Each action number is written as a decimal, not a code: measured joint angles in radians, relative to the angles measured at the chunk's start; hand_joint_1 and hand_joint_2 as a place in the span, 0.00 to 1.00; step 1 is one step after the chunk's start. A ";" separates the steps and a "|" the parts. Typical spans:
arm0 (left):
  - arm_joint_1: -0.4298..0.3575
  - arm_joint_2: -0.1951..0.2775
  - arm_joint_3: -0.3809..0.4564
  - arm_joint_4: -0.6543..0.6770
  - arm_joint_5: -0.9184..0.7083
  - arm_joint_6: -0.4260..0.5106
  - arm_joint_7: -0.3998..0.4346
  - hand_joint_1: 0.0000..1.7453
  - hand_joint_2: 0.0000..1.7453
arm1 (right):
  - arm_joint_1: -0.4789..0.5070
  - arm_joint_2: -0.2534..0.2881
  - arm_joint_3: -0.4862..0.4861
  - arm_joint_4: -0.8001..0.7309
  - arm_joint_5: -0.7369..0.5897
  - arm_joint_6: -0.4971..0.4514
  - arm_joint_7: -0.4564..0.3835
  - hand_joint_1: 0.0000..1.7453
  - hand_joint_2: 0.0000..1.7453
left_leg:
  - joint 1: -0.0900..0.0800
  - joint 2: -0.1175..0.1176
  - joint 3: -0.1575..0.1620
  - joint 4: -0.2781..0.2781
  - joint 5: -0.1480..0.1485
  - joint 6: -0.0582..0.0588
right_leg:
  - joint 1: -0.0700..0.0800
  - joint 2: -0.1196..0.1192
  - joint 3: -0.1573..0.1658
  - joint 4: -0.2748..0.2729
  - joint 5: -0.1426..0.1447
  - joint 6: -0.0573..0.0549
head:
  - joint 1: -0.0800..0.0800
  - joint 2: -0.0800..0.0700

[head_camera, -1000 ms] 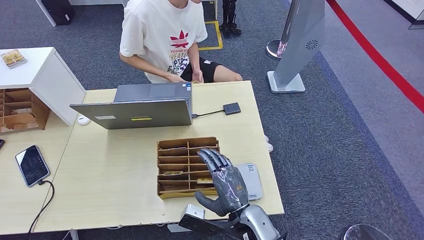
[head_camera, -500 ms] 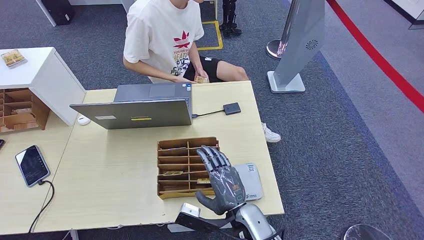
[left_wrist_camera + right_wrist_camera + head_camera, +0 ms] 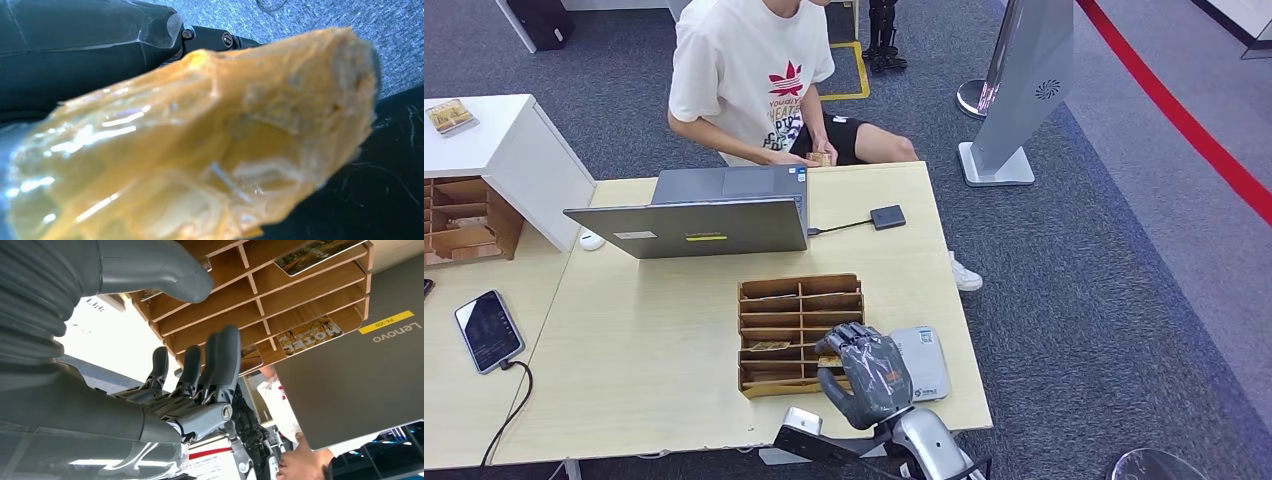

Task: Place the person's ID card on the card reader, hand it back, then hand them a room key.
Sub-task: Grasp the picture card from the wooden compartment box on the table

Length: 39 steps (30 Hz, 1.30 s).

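Observation:
My right hand (image 3: 867, 375) hovers over the near right corner of the wooden key rack (image 3: 800, 333), fingers bent down toward a room key card (image 3: 828, 360) in a slot. In the right wrist view the thumb (image 3: 160, 267) and fingers (image 3: 220, 360) stand apart with nothing between them, close to the rack (image 3: 280, 295) and its printed key cards (image 3: 306, 334). Another key card (image 3: 769, 346) lies in a left slot. A person in a white T-shirt (image 3: 749, 75) sits at the far edge, holding a small card (image 3: 821, 158). A blurred yellow taped shape (image 3: 200, 150) covers the left wrist view.
A grey flat device (image 3: 924, 362) lies right of the rack beside my hand. A small black box (image 3: 887, 217) is cabled to the open laptop (image 3: 699, 215). A phone (image 3: 488, 330) lies at the left, beside a white cabinet (image 3: 494, 160). A grey stand (image 3: 1019, 90) rises beyond the table.
My right hand's fingers, stretched out over the rack before, have curled downward and the hand has lowered slightly. The person shifted slightly, still holding the card.

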 joint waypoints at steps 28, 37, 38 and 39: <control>-0.002 0.000 0.000 0.000 -0.009 -0.007 0.003 0.00 0.00 | 0.001 0.004 0.008 -0.005 0.002 0.002 0.002 0.16 1.00 | 0.000 0.000 0.000 0.000 0.000 0.000 | 0.000 0.000 0.000 0.000 0.000 0.000 | 0.000 0.000; -0.002 0.000 0.000 0.000 -0.015 -0.006 0.003 0.00 0.00 | 0.004 0.003 0.011 -0.018 -0.007 0.006 0.000 0.15 1.00 | 0.000 0.000 0.000 0.000 0.000 0.000 | 0.000 0.000 0.000 0.000 0.000 0.000 | 0.000 0.000; -0.002 0.000 0.000 0.000 -0.016 -0.006 0.003 0.00 0.00 | 0.004 0.003 0.012 -0.019 -0.009 0.008 -0.001 0.16 1.00 | 0.000 0.000 0.000 0.000 0.000 0.000 | 0.000 0.000 0.000 0.000 0.000 0.000 | 0.000 0.000; -0.002 0.000 0.000 0.000 -0.017 -0.006 0.003 0.00 0.00 | 0.004 0.003 0.012 -0.019 -0.010 0.010 -0.002 0.16 1.00 | 0.000 0.000 0.000 0.000 0.000 0.000 | 0.000 0.000 0.000 0.000 0.000 0.000 | 0.000 0.000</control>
